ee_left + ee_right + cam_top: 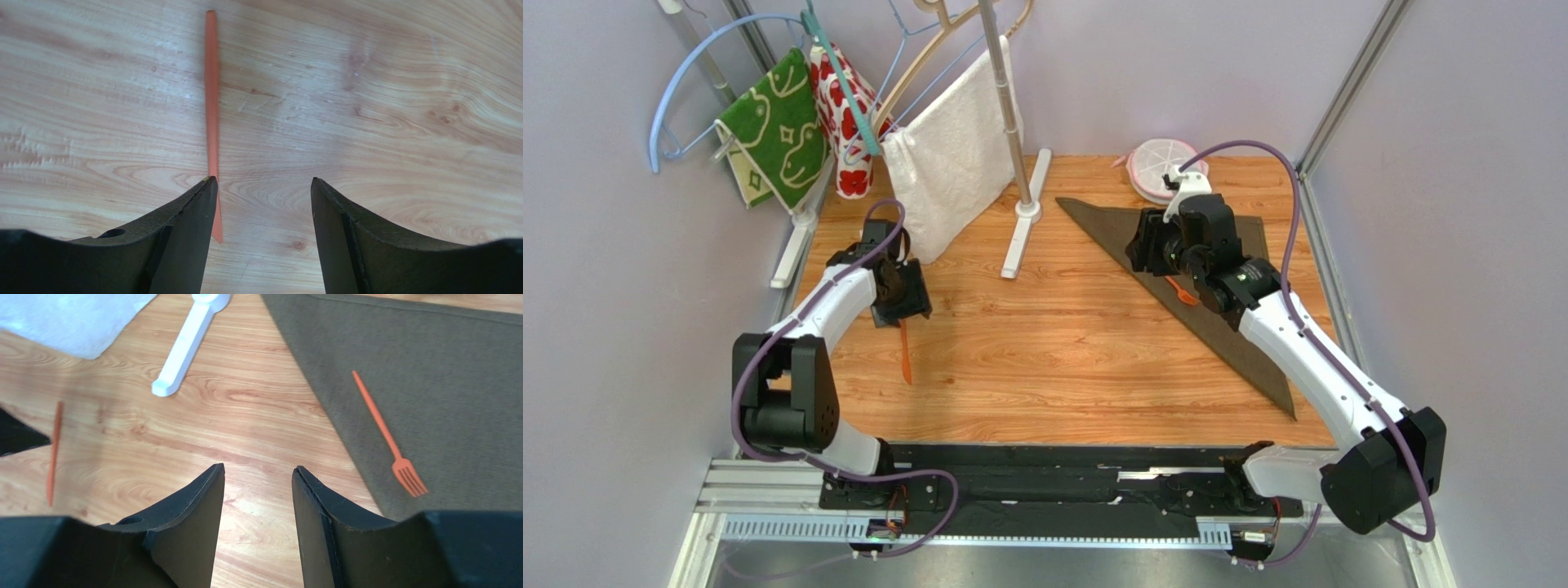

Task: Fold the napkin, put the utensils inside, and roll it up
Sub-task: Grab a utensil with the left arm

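Both grippers stand with jaws apart, gripping nothing. From above, the left gripper (901,300) hangs over the far end of one flat orange plastic utensil (906,355) on the wooden table (1051,355). The right gripper (1146,245) hovers at the edge of the single dark brown felt-like napkin (1097,218), which lies as a triangle with one orange plastic fork (1182,292) on it. At the left wrist, the flat utensil runs just beside one fingertip, not midway between the two. At the right wrist, both utensils show, well apart: fork on napkin, flat one on wood.
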Controlling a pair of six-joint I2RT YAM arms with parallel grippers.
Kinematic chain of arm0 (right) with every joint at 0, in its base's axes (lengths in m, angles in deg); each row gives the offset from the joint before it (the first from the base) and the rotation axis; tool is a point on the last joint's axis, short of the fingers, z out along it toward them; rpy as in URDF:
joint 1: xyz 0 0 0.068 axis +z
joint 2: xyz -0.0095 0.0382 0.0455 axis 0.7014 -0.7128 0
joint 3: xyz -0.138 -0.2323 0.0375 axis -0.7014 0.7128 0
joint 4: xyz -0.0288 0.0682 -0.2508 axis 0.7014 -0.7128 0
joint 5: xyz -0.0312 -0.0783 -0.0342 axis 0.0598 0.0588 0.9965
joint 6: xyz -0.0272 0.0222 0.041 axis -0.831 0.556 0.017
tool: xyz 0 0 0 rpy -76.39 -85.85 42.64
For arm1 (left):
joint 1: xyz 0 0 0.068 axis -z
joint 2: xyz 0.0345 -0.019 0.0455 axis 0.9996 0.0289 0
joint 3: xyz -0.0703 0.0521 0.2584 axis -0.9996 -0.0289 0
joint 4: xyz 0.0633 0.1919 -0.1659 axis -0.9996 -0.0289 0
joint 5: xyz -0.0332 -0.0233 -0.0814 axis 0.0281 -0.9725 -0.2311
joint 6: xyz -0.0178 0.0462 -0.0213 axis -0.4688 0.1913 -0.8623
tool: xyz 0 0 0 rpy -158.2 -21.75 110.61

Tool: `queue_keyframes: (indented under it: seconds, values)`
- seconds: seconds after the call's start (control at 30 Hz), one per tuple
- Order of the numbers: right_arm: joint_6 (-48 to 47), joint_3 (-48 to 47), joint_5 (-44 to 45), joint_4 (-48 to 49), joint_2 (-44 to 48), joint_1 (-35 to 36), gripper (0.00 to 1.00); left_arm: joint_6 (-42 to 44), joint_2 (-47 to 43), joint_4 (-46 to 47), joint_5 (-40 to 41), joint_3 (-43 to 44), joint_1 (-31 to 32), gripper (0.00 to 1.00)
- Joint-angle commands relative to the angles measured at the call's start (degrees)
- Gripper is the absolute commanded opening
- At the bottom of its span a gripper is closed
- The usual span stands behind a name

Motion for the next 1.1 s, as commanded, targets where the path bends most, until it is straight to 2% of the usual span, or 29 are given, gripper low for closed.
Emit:
queue_keyframes:
  seconds: [0.0, 0.17, 0.23, 0.5, 0.6, 0.7, 1.07]
  values:
    - [2.1, 1.6, -5.8, 3.5, 3.8, -0.1, 0.49, -3.8, 2.6, -1.1, 5.2, 0.1, -0.8, 0.65]
    - [1.7, 2.0, -5.5, 3.6, 5.4, -0.1, 0.50, -4.6, 4.1, -1.4, 6.3, -1.2, -0.8, 0.62]
    - [1.6, 1.9, -5.7, 3.7, 5.8, -0.1, 0.50, -5.3, 4.5, -1.4, 5.7, -2.3, -0.8, 0.57]
    - [1.7, 2.4, -6.9, 4.8, 6.3, -0.1, 0.50, -8.7, 5.0, 2.0, 4.9, -7.2, -0.8, 0.56]
    - [1.5, 2.7, -6.6, 4.8, 6.7, -0.2, 0.50, -8.7, 4.6, 3.0, 5.1, -8.1, -0.4, 0.50]
    - [1.5, 2.7, -6.4, 4.8, 6.8, -0.1, 0.50, -8.9, 3.9, 4.2, 4.9, -8.8, 1.7, 0.42]
    - [1.7, 2.7, -6.6, 4.0, 7.1, -0.2, 0.51, -9.5, 8.9, 3.2, 8.2, -3.0, 14.2, 0.38]
